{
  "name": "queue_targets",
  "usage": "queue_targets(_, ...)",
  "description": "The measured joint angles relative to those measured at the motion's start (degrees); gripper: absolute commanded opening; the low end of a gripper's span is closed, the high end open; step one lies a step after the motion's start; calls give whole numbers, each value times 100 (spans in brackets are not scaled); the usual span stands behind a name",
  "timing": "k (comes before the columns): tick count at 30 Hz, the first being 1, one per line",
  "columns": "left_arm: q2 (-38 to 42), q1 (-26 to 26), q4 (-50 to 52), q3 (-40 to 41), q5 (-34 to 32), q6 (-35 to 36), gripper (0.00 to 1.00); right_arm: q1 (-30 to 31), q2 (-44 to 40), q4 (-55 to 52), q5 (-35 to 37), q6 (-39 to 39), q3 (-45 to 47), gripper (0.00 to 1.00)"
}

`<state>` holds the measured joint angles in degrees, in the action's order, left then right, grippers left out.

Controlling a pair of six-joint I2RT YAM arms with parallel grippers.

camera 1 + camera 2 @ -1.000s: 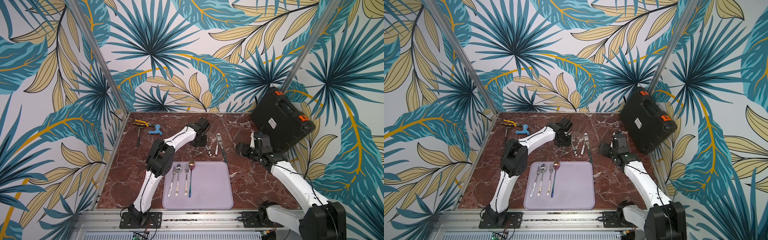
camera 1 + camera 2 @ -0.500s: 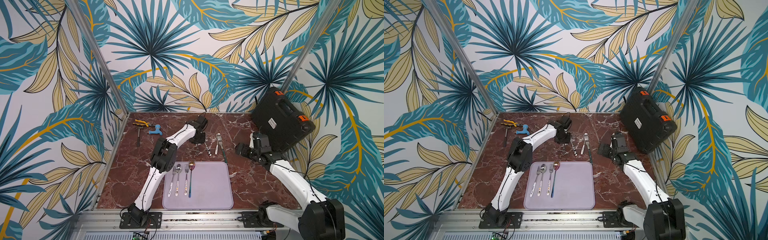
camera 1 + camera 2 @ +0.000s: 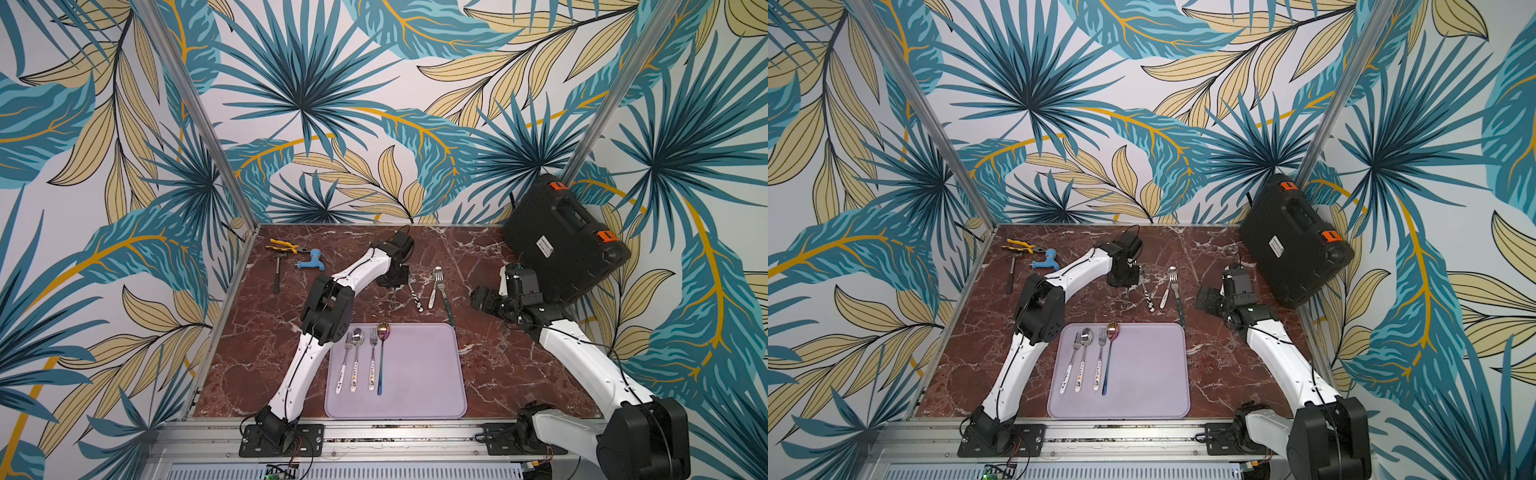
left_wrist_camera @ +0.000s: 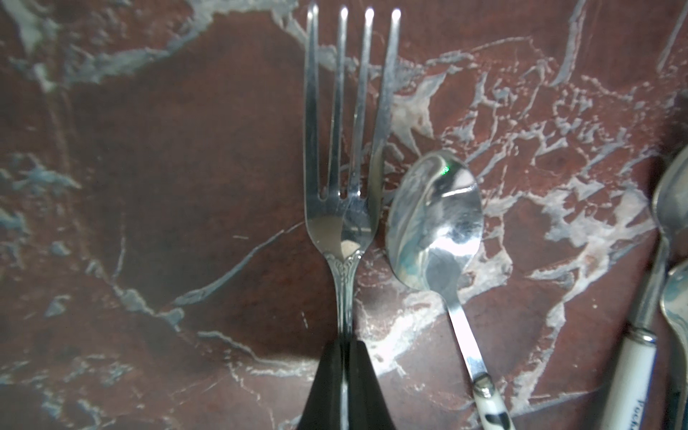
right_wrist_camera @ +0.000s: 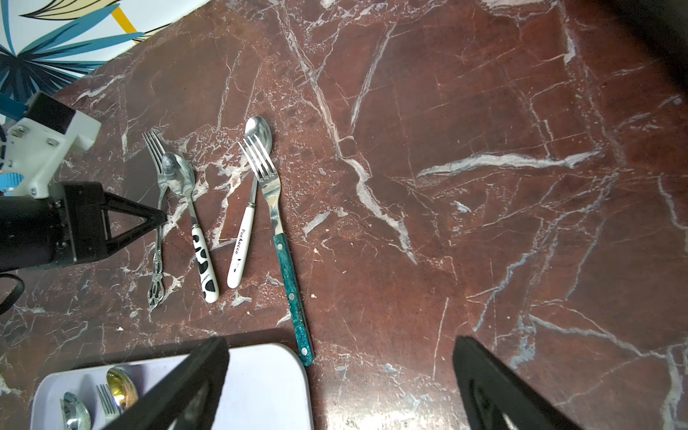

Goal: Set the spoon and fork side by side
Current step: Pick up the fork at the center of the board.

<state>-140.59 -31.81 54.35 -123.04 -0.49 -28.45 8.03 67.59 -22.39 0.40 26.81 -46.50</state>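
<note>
My left gripper (image 4: 344,348) pinches the neck of the ornate all-silver metal fork (image 4: 346,223), flat on the red marble tabletop (image 4: 149,186), its long axis running straight out from the fingertips, tines farthest. The cow-patterned-handle steel spoon (image 4: 435,219) lies just beside them. Left arm outstretched, wrist bent down; right gripper (image 5: 339,344) spread wide.

Ornate silver fork (image 4: 340,223) close beside cow-patterned-handle spoon (image 4: 435,223), nearly parallel, heads the same way.

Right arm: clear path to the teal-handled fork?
Probably yes. The right gripper is open above bare marble beside the teal-handled fork; its handle is uncovered, only the tines overlap a white-handled spoon. Left gripper is shut on the ornate fork, farther off.
</note>
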Motion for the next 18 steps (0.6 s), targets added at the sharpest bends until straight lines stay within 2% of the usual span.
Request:
queue_targets(9,422,4,33,289,-275,11,0,0,0,-2,0,0,0,100)
queue_targets(18,1443,-9,-157,957,-337,9,0,0,0,-9,0,2,-2,99)
